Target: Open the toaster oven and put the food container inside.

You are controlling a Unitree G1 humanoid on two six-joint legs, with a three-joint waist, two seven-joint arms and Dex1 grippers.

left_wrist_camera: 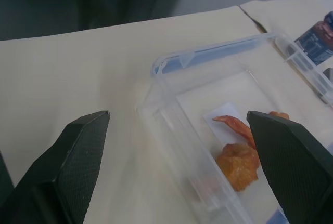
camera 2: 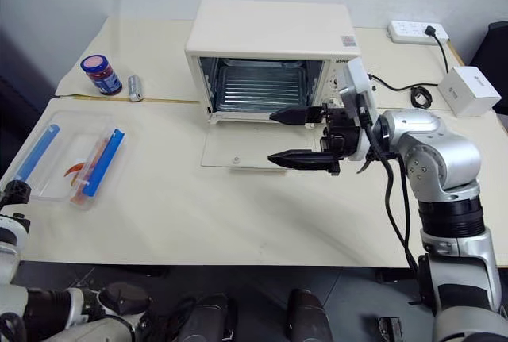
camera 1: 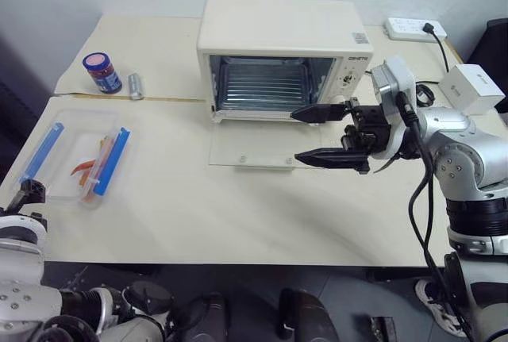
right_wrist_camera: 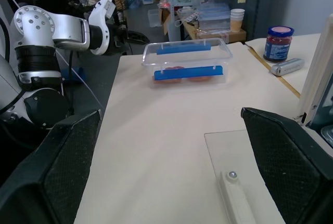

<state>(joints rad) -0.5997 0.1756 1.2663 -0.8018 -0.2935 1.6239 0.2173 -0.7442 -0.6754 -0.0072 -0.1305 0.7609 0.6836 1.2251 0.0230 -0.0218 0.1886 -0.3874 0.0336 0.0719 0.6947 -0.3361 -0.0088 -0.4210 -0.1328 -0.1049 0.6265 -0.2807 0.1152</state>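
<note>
The cream-white toaster oven (camera 1: 278, 36) stands at the back of the table. Its glass door (camera 1: 250, 150) lies dropped flat in front, and the wire rack shows inside. The food container (camera 1: 75, 155), a clear box with blue clips and orange food, rests on the table at the left. My left gripper (left_wrist_camera: 177, 117) is open at the container's near corner, which lies just ahead between its fingers (left_wrist_camera: 78, 151), and nothing is held. My right gripper (camera 1: 294, 135) hangs open and empty over the right part of the glass door, pointing left.
A blue-lidded jar (camera 1: 102, 71) and a small silver cylinder (camera 1: 136, 86) stand behind the container. At the back right are a power strip (camera 1: 415, 29) and a small white box (camera 1: 471, 88), with a black cable beside them. Bare tabletop lies between container and oven.
</note>
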